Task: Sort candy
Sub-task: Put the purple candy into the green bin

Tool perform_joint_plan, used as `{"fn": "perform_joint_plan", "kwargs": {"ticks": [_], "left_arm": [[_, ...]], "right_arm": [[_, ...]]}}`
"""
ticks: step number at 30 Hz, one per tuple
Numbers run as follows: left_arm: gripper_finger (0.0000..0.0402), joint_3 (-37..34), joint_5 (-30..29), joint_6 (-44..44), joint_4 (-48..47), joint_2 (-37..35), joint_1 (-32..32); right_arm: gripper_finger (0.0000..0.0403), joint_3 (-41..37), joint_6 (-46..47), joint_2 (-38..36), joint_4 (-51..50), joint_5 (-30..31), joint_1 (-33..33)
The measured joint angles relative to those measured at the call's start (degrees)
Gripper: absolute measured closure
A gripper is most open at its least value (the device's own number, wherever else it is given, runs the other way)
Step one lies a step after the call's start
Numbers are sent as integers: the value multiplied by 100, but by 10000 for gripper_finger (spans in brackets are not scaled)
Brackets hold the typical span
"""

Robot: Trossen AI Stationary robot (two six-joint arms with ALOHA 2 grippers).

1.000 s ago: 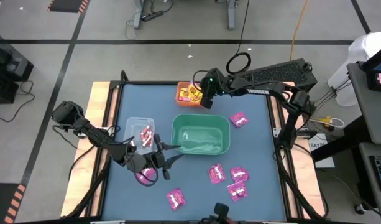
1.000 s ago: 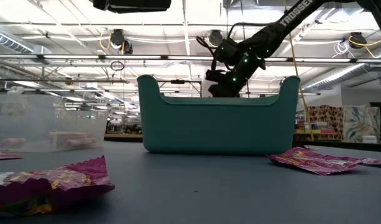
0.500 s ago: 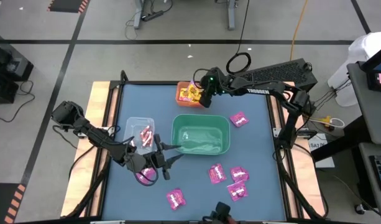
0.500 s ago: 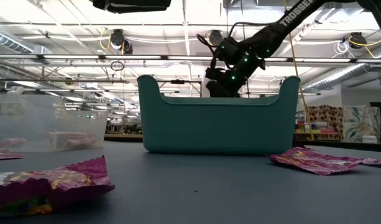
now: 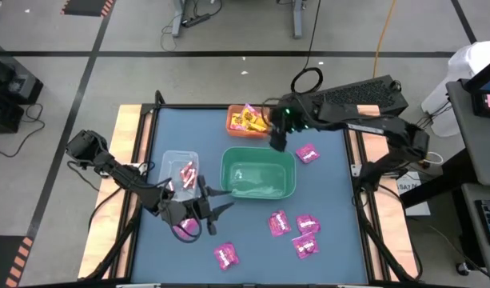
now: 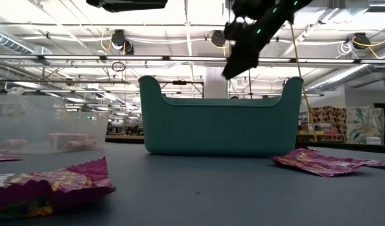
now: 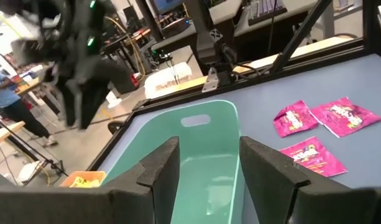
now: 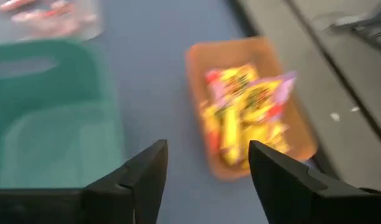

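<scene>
Across the dark blue table mat (image 5: 324, 184), the right gripper (image 5: 276, 138) is being carried with its fingers spread wide and empty between the orange bin (image 5: 242, 120) of yellow wrapped candies (image 8: 240, 118) and the green plastic bin (image 5: 258, 173), and the closest loose magenta-pink candy packet (image 5: 307, 153) is lying just to its outer side. The left gripper (image 5: 206, 206) is being held open and empty near the clear bin (image 5: 181, 170), with another magenta-pink packet (image 5: 225, 255) lying loose near the table's front edge; the right arm is judged nearer to the first packet, the left to the second.
</scene>
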Motion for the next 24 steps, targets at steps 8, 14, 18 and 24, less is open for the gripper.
{"fn": "perform_joint_plan", "kwargs": {"ticks": [8,14,18,24], "left_arm": [[229,1,16,-488,-191,0,-60],[229,155,-227,-779,-710,-273,-649],[229,191,-260,-1711,-1085,-551,-1138],[229,191,-46,-3908,-2348,-632,-1579]], "right_arm": [[207,-11,886,-821,-1490,492,1424],[219,-370,1958,-1501,-1817,1619,2687],[226,-882,2721,-1936,-1793,2002,3490],[232,-1736,3724,-2341,-1434,2657,4572]]}}
